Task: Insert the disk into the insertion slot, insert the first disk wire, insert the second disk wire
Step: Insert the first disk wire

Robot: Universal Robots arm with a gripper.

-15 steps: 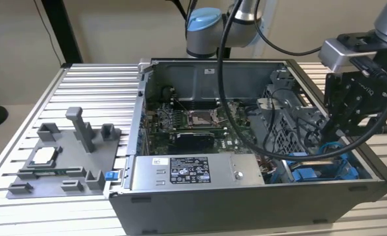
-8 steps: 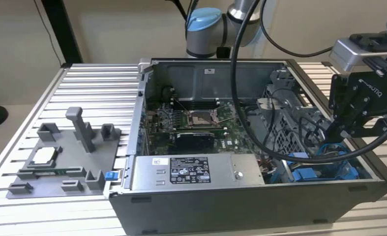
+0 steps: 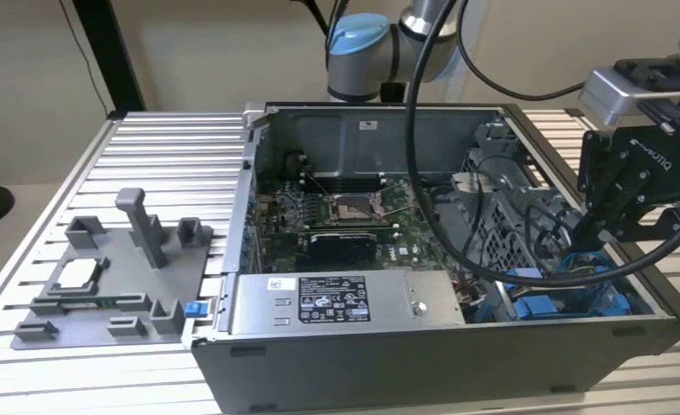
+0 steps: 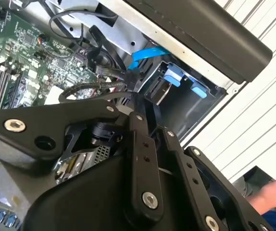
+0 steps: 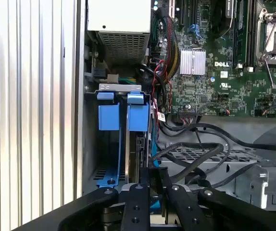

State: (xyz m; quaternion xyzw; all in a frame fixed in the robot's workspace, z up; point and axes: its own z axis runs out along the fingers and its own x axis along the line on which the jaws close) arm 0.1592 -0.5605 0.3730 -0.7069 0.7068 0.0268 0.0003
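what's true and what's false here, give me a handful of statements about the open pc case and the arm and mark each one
1. The black gripper hangs above the narrow grey metal insertion slot with bright blue plastic tabs. True.
2. The dark grey computer case is closed. False: it is open, with the green motherboard showing.
3. The large grey labelled power-supply box lies outside the case. False: it sits inside the case.
4. A grey plastic fixture stands on the ribbed silver metal table, on the exterior view's left of the case. True.
5. A person's hand shows in the second wrist view. True.
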